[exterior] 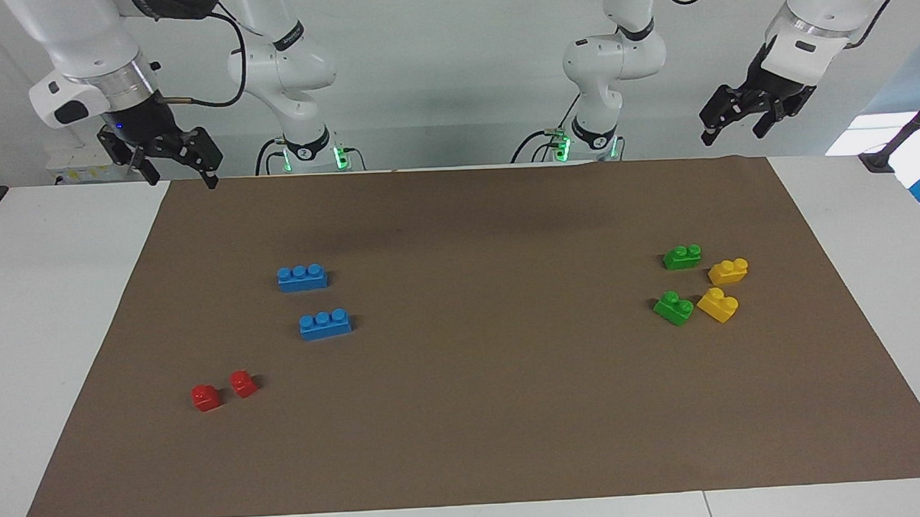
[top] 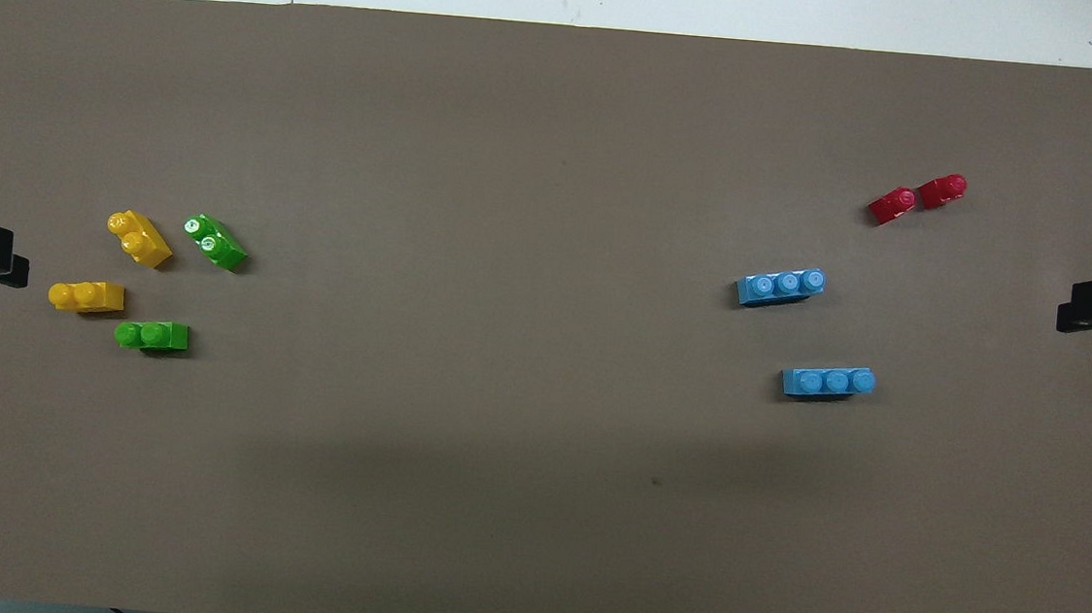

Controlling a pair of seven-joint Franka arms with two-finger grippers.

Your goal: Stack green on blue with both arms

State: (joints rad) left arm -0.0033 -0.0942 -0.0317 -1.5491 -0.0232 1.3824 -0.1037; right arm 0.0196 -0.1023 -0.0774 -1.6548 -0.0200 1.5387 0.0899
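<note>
Two green bricks lie toward the left arm's end of the brown mat: one nearer the robots [exterior: 682, 257] [top: 152, 335], one farther [exterior: 674, 308] [top: 216, 242]. Two long blue bricks lie toward the right arm's end, one nearer [exterior: 302, 278] [top: 829, 380] and one farther [exterior: 325, 324] [top: 780, 286]. All lie apart, studs up. My left gripper [exterior: 731, 136] hangs open and holds nothing, above the table's edge at its own end. Raised over the mat at the other end, my right gripper [exterior: 182, 179] is open too, with nothing in it.
Two yellow bricks [exterior: 728, 270] [exterior: 718, 304] lie right beside the green ones, toward the left arm's end. Two small red bricks [exterior: 205, 397] [exterior: 243, 383] sit farther from the robots than the blue ones. The brown mat [exterior: 466, 442] covers most of the white table.
</note>
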